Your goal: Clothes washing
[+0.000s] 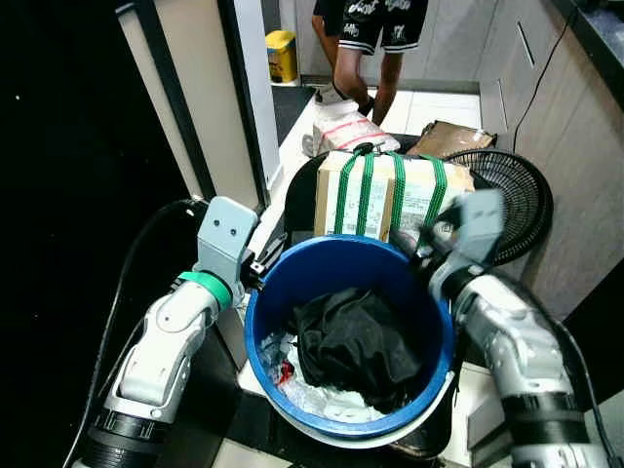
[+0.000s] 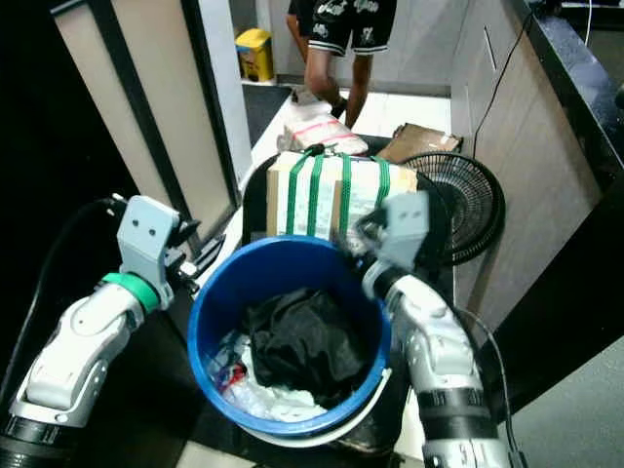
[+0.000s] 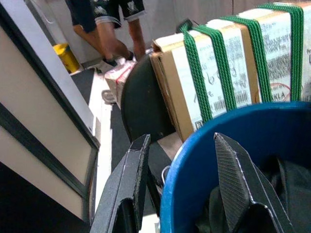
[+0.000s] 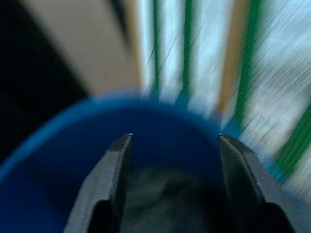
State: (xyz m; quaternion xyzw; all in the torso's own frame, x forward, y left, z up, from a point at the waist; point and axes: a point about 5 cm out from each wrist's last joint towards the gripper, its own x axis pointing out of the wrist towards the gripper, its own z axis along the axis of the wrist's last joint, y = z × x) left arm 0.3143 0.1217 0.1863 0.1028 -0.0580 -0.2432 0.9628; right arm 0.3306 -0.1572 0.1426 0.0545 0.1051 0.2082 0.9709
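Blue bucket (image 1: 419, 409) of dark clothes (image 1: 353, 341) sits between both pincers: left gripper (image 3: 182, 160) straddles its left rim, fingers spread, right gripper (image 4: 175, 145) gapes over its right rim.

Left hand (image 3: 182, 184) and right hand (image 4: 175, 160) both spread.

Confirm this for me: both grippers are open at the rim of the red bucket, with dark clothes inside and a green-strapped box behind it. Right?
Not quite: the bucket is blue, not red, as the left eye view shows. The rest holds: the left gripper and right gripper are open at its rim, dark clothes lie inside, and the green-strapped box stands behind it.
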